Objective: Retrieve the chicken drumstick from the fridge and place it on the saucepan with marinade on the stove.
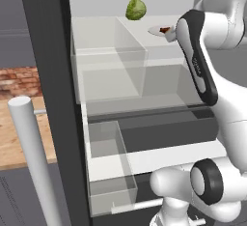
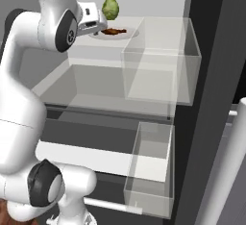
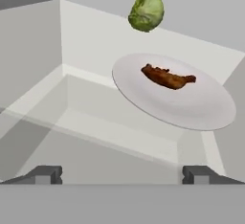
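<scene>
White inside the fridge (image 2: 158,7), we see a plate (image 3: 191,108) on the upper shelf carrying the chicken drumstick (image 3: 167,77). Behind it lies a green leafy vegetable (image 3: 147,10). Our pincer (image 3: 122,174) is wide and empty, near the plate.

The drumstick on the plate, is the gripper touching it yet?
Apart. In the hand view the open gripper has its fingertips low in the frame, with bare shelf and plate rim between them and the drumstick.
</scene>
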Robot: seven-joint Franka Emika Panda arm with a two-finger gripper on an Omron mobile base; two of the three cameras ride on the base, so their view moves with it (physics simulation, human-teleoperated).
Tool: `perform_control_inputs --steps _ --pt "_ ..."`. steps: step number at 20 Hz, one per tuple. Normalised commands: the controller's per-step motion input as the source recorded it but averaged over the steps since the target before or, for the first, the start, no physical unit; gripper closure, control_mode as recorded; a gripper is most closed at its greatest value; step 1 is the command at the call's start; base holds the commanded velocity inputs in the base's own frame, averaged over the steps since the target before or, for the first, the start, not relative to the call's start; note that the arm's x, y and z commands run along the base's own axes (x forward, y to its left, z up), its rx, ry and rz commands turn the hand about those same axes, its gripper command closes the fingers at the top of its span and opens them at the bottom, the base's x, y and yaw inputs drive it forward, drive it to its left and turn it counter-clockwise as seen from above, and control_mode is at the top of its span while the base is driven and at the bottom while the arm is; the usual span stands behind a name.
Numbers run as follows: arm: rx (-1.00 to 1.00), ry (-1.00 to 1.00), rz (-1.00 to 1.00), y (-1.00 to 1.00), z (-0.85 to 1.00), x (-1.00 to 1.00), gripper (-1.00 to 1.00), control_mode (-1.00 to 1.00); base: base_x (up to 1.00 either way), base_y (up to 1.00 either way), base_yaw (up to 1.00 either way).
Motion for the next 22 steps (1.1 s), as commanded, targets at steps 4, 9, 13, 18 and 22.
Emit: perform_control_inputs --steps 4,9,13,18,22 --pt "0.0 0.05 0.08 -0.01 0.05 0.23 -1.0 -1.0 0.0 0.0 0.0" --pt "0.02 -0.07 0.14 -0.04 -0.04 0.25 -1.0 -1.0 0.0 0.0 0.0" --pt "0.02 -0.1 0.1 0.0 -0.11 0.19 -1.0 -1.0 0.0 0.0 0.0" --pt "0.02 0.01 0.07 0.0 -0.02 0.32 -1.0 -1.0 0.0 0.0 0.0" --pt "0.0 0.18 0.06 0.0 0.03 0.42 -1.0 -1.0 0.0 0.0 0.0"
